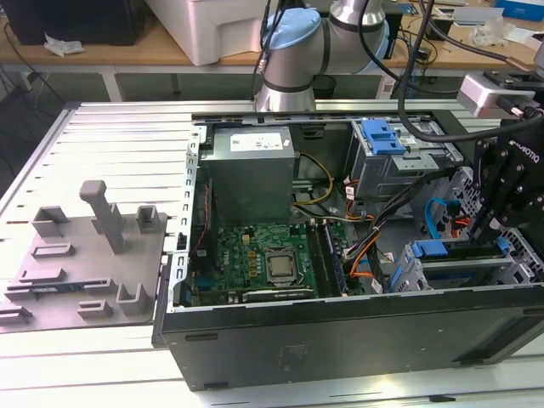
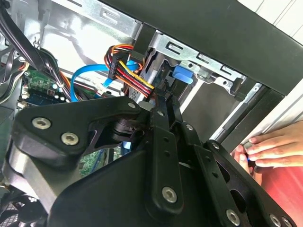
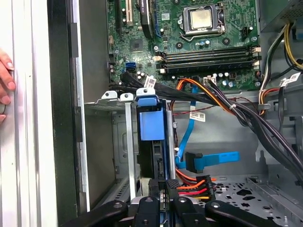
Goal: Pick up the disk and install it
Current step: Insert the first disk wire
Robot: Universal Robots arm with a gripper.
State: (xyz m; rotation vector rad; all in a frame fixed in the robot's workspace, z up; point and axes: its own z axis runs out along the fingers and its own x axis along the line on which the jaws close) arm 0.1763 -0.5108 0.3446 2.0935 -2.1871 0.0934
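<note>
Blue-bracketed, the disk (image 3: 151, 124) stood on edge in the drive cage (image 3: 129, 142), at the exterior view's right. The gripper (image 3: 165, 188) sat at its end, fingers pressed together (a person's hand (image 3: 4, 80) rested near the case).

The gripper (image 3: 164, 187) is down in the tight corner of the case (image 1: 340, 340) at the exterior view's right. The drive cage (image 3: 125, 142) with the disk (image 3: 151, 123) walls one side; red and orange power leads (image 3: 191, 185) and a blue cable (image 3: 208, 160) crowd just beside it, and a black cable bundle (image 3: 246, 118) slants across farther in. A person's hand (image 3: 4, 80) rests just outside the case wall. Above the motherboard (image 1: 255, 251) the way is open.
</note>
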